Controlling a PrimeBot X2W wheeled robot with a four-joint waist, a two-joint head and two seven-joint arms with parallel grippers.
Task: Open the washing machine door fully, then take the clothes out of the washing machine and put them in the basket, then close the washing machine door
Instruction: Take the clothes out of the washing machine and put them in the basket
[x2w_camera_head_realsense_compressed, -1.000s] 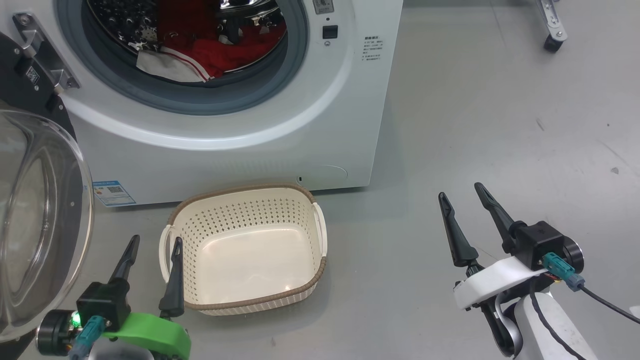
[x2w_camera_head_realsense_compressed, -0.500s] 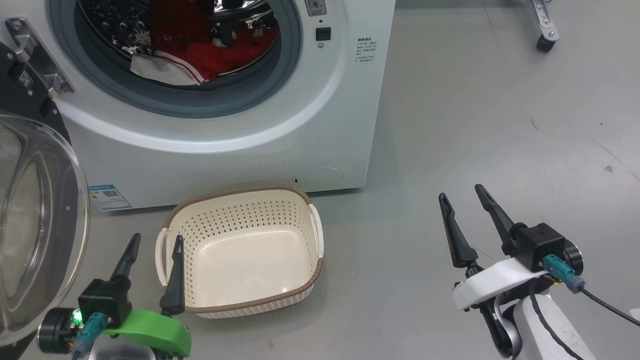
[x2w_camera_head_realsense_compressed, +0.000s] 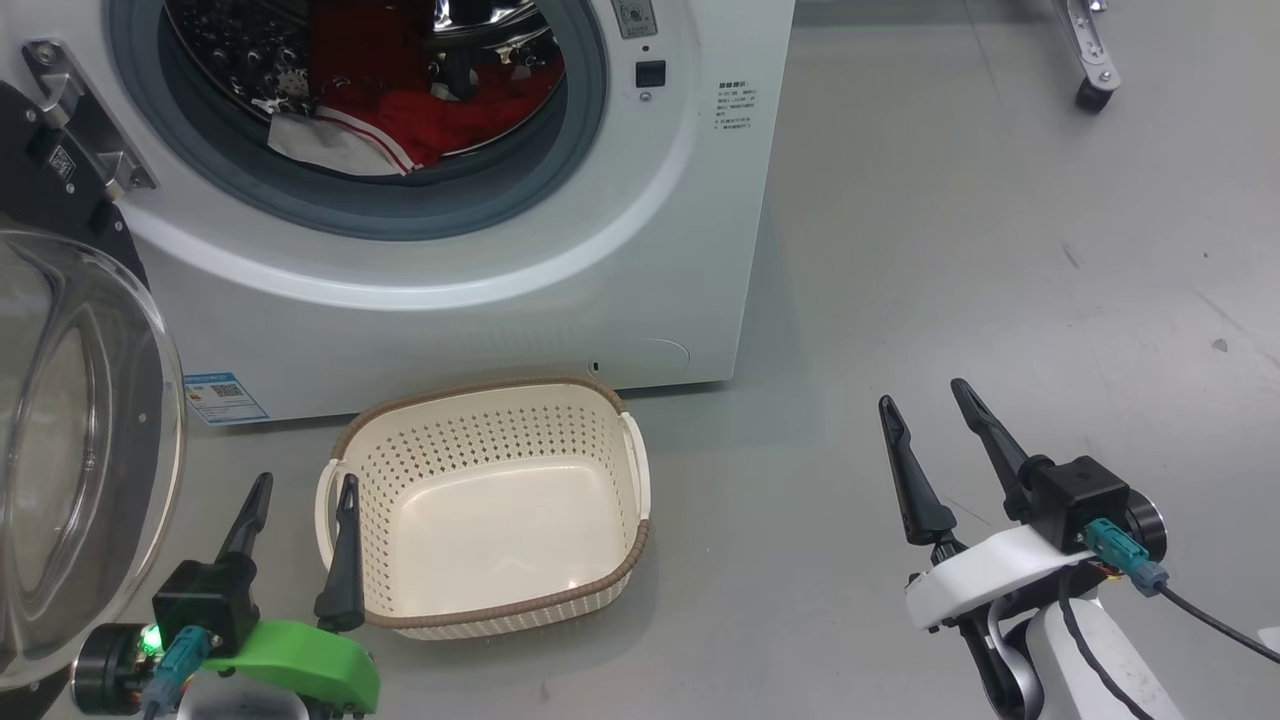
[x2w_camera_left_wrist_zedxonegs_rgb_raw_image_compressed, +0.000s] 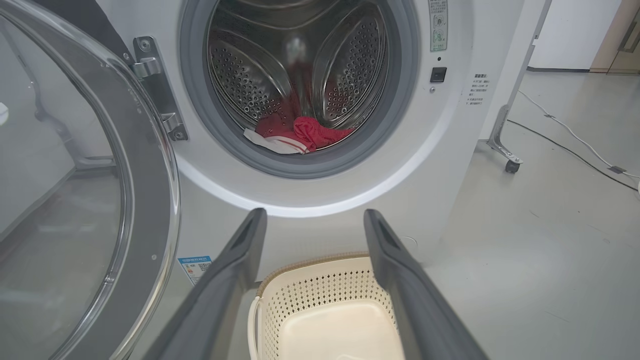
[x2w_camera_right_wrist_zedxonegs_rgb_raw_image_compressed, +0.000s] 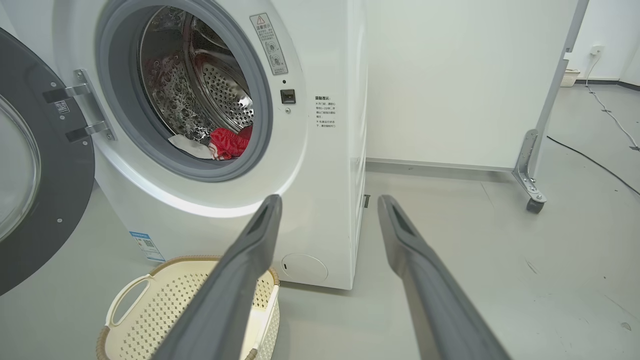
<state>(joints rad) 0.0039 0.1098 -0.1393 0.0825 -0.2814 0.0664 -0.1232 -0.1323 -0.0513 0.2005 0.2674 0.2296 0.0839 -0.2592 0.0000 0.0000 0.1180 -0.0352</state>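
Note:
The white washing machine (x2w_camera_head_realsense_compressed: 600, 260) stands ahead with its door (x2w_camera_head_realsense_compressed: 80, 430) swung wide to the left, glass bowl facing me. Red and white clothes (x2w_camera_head_realsense_compressed: 400, 125) lie at the front of the steel drum, seen also in the left wrist view (x2w_camera_left_wrist_zedxonegs_rgb_raw_image_compressed: 300, 137) and the right wrist view (x2w_camera_right_wrist_zedxonegs_rgb_raw_image_compressed: 227, 142). An empty cream basket (x2w_camera_head_realsense_compressed: 485, 505) sits on the floor before the machine. My left gripper (x2w_camera_head_realsense_compressed: 305, 495) hovers open at the basket's left handle. My right gripper (x2w_camera_head_realsense_compressed: 925, 405) stands open over bare floor to the right.
A blue sticker (x2w_camera_head_realsense_compressed: 225, 398) marks the machine's lower left corner. A metal frame leg with a caster (x2w_camera_head_realsense_compressed: 1090, 60) stands at the far right, also seen in the right wrist view (x2w_camera_right_wrist_zedxonegs_rgb_raw_image_compressed: 532, 185). Cables (x2w_camera_left_wrist_zedxonegs_rgb_raw_image_compressed: 575, 140) run along the floor beyond it.
The head camera has shifted slightly, so the whole scene slides a little. Both grippers stay open and nearly still; the clothes, basket and door have not moved.

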